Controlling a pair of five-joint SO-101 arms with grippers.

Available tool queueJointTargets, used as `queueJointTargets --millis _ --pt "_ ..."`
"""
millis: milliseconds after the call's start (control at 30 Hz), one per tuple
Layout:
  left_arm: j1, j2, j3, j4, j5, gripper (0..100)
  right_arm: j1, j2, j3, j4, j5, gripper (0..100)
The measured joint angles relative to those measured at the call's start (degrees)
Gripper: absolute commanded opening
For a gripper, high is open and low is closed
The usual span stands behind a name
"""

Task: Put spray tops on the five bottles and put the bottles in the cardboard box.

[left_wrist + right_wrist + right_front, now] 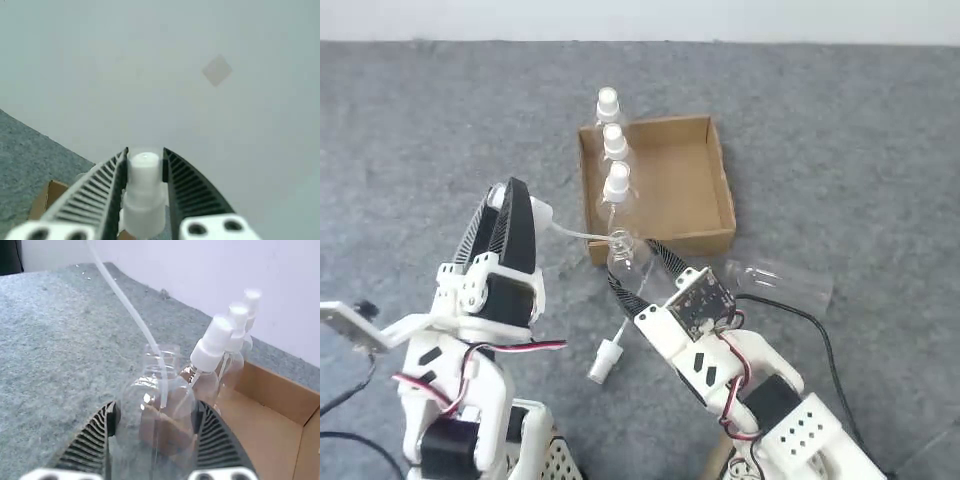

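Note:
My right gripper (155,422) is shut on a clear open-necked bottle (156,405), held upright just in front of the cardboard box (695,190). My left gripper (145,167) is shut on a white spray top (145,187); its thin dip tube (582,234) runs across into the neck of the held bottle (623,250). Three capped bottles (616,170) stand in a row along the box's left wall. Another clear bottle (780,280) without a top lies on its side to the right of the box. A loose spray top (608,355) lies on the carpet between the arms.
Grey carpet (420,150) covers the table, with open room to the left and far right. The right half of the box floor (680,185) is bare. A white wall rises behind the table.

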Motion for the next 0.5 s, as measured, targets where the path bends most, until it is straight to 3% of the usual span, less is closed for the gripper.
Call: queueJointTargets --millis 267,500 --pt "0.62 0.0 1.05 0.53 -0.53 1 -3.69 0.0 2.81 -4.13 7.74 1.7" --pt "0.62 0.0 2.81 0.53 -0.62 1 -6.86 0.0 3.96 -4.13 9.93 1.7"
